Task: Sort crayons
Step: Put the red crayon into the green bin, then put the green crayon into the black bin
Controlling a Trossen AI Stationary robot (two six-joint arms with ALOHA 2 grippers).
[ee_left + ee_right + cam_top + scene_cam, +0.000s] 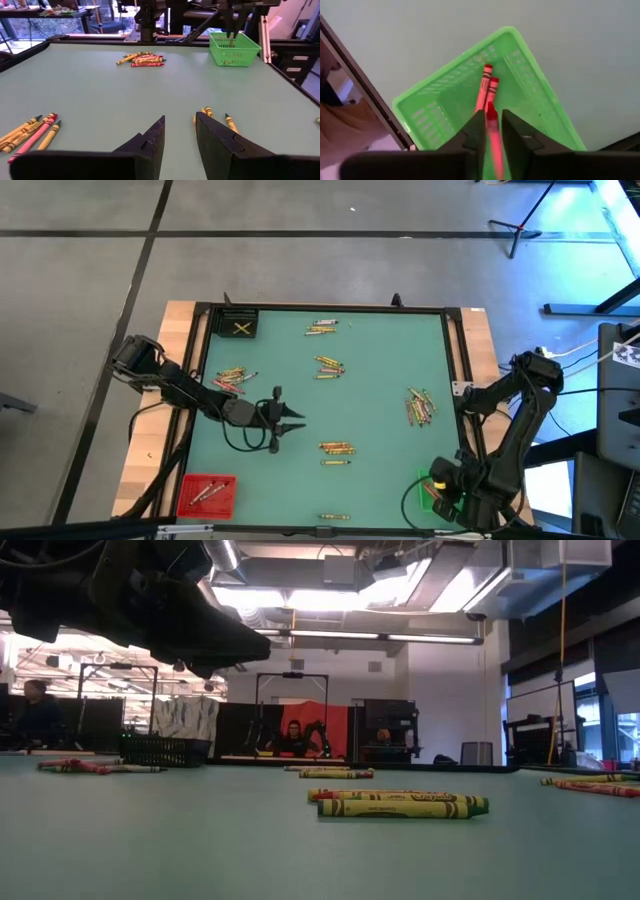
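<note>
Across the green table, crayon groups lie scattered: one at far centre, one below it, one near centre, one at the left, one at the right, and a single crayon at the near edge. Bins stand at three corners: black bin far left, red bin near left with crayons inside, green bin near right.

Left gripper hovers over bare mat left of centre, jaws apart and empty; the left wrist view shows the near-centre crayons just ahead of the fingers.

Right gripper hangs directly above the green bin, jaws opening to release a red crayon. Two more red crayons already rest inside this bin.

Risks, as judged:
- Red crayons sit in the green bin while a red bin exists; releasing here may compound a colour mismatch
- A release from height may bounce the crayon over the low bin wall
- The left gripper, descending on tightly packed crayons, may pinch two at once or roll them apart
</note>
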